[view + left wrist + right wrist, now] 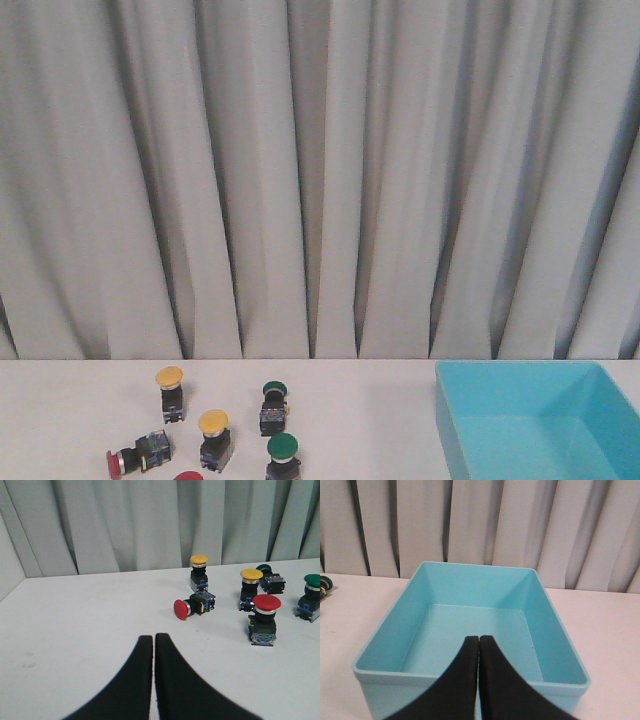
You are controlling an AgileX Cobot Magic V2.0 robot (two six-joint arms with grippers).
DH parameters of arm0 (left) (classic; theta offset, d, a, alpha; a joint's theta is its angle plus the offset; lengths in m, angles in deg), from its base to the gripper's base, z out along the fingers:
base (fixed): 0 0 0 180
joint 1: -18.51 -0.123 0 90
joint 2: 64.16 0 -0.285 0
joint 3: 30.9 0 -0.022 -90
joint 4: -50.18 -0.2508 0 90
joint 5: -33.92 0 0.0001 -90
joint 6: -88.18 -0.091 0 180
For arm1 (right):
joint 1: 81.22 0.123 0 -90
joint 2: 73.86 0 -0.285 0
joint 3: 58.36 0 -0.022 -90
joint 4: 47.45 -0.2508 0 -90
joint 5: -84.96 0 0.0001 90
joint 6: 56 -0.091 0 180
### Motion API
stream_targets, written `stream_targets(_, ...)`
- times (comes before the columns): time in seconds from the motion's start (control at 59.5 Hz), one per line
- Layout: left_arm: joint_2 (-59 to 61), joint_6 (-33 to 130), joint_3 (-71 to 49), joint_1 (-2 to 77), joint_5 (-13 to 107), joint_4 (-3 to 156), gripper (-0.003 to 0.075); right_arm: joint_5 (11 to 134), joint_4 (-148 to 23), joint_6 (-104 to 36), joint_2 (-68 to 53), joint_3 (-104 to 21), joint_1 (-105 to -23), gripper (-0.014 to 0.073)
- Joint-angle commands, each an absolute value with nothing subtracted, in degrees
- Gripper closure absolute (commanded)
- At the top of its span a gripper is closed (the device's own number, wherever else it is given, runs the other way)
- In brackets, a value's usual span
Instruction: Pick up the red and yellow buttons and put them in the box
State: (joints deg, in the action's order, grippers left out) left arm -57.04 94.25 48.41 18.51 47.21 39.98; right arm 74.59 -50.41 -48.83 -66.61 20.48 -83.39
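Observation:
Two yellow buttons stand upright on the table, one at the back (169,378) (199,560) and one nearer (213,423) (251,574). A red button (118,462) (181,609) lies on its side. Another red button (266,602) stands upright; only its cap edge (188,476) shows in the front view. The cyan box (600,420) (470,625) is empty, at the right. My left gripper (153,637) is shut and empty, short of the buttons. My right gripper (479,639) is shut and empty at the box's near wall. Neither gripper shows in the front view.
Two green-capped buttons (273,390) (283,446) stand right of the yellow ones; they also show in the left wrist view (263,570) (312,580). A grey curtain (320,170) hangs behind the white table (360,420).

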Motion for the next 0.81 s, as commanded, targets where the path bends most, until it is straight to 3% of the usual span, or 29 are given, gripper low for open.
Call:
stream_targets(0.0, -57.9, 94.9, 48.3, 18.7, 42.8, 40.3, 0.0726, 79.0, -50.3, -49.0, -67.7, 21.3, -83.5, 0.0603)
stream_targets(0.79, -57.9, 94.7, 48.3, 18.7, 42.7, 40.2, 0.0726, 80.9, -50.1, -48.8, -67.7, 21.3, -83.5, 0.0603)
